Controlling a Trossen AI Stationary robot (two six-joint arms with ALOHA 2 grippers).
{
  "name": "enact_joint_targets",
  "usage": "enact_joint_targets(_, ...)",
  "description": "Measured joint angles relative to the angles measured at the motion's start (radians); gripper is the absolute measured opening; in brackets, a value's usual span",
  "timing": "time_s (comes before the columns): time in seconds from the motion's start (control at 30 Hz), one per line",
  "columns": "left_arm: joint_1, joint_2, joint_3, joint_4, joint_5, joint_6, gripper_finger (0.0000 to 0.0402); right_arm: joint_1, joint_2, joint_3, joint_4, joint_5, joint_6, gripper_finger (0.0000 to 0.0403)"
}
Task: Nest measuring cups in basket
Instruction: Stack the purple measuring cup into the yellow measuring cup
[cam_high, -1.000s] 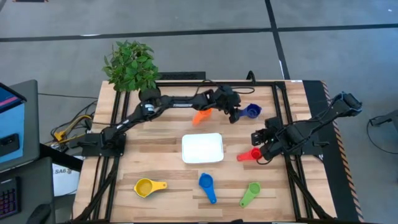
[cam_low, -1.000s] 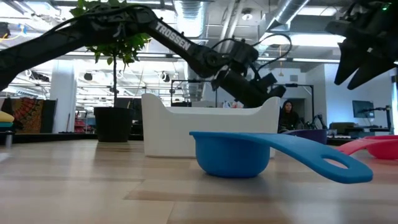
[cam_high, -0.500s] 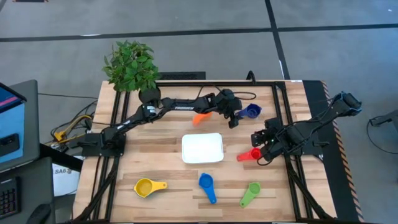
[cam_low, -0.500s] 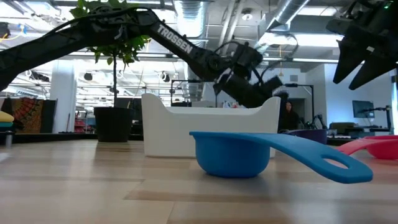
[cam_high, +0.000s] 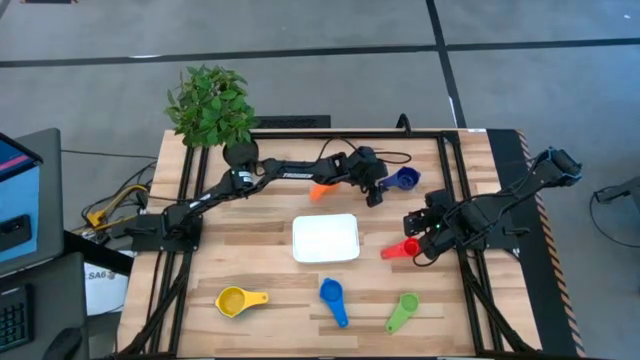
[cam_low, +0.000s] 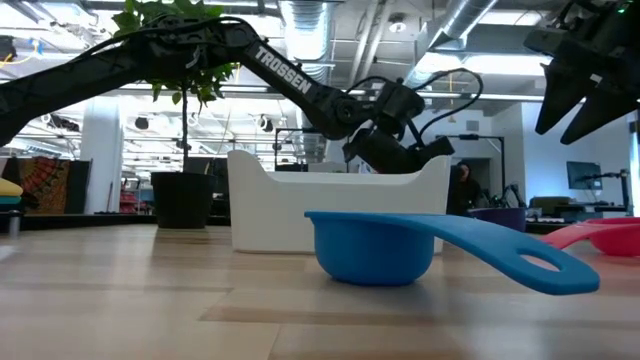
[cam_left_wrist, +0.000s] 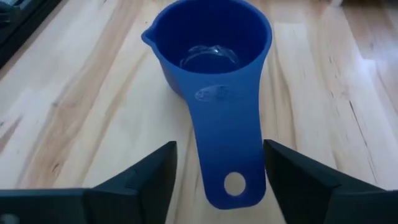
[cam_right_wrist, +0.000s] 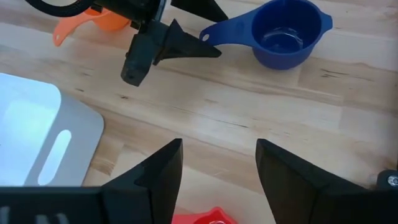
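Change: the left gripper (cam_high: 377, 190) has dropped lower than a second ago, so that its open fingers now sit on either side of the dark blue cup's (cam_left_wrist: 214, 74) handle; the right arm and every cup lie as they did.
Left gripper: jaws apart, one finger (cam_left_wrist: 140, 177) on each side of the handle, not clamped on it.
Dark blue cup: upright on the wood at the back right of the table (cam_high: 275, 285), bowl away from the gripper, handle with its hanging hole pointing between the fingers; small pouring lip on the rim.
Right gripper (cam_high: 418, 236): jaws apart, held above the red cup (cam_high: 402, 248), gripping nothing.
Orange cup (cam_high: 323, 188): just beside the left arm, behind the basket.
Basket (cam_high: 325, 239): white, shallow, rounded corners, in the middle of the table, with no cup in it.
Front row: yellow cup (cam_high: 238, 299), blue cup (cam_high: 332, 297) and green cup (cam_high: 402, 310), well apart from each other, all upright on the wood.
Plant (cam_high: 210, 105): at the back left corner.
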Motion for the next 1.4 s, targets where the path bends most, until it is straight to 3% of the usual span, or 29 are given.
enact_joint_targets(0.2, 0.000, 0.000, 0.000, -0.009, 0.005, -0.010, 0.0153, 0.000, 0.000, 0.000, 0.000, -0.002, -0.002, 0.0226)
enact_joint_targets(0.37, 0.000, 0.000, 0.000, -0.010, -0.005, -0.032, 0.0127, 0.000, 0.000, 0.000, 0.000, -0.002, -0.002, 0.0224)
enact_joint_targets(0.5, 0.000, -0.001, 0.000, -0.031, -0.006, -0.052, 0.0134, 0.000, 0.000, 0.000, 0.000, -0.002, -0.013, 0.0223)
enact_joint_targets(0.67, 0.000, -0.045, 0.001, -0.207, -0.009, -0.056, 0.0150, 0.001, 0.000, 0.000, -0.004, -0.001, -0.025, 0.0224)
enact_joint_targets(1.03, -0.013, -0.166, 0.001, -0.427, -0.008, -0.031, 0.0129, 0.005, 0.000, 0.000, -0.039, 0.024, -0.029, 0.0225)
enact_joint_targets(1.2, -0.039, -0.172, 0.000, -0.565, -0.008, -0.022, 0.0147, -0.008, 0.000, 0.000, -0.053, 0.055, -0.046, 0.0226)
enact_joint_targets(1.4, -0.091, -0.166, 0.000, -0.619, -0.006, -0.008, 0.0156, -0.064, 0.003, 0.000, -0.045, 0.062, -0.088, 0.0225)
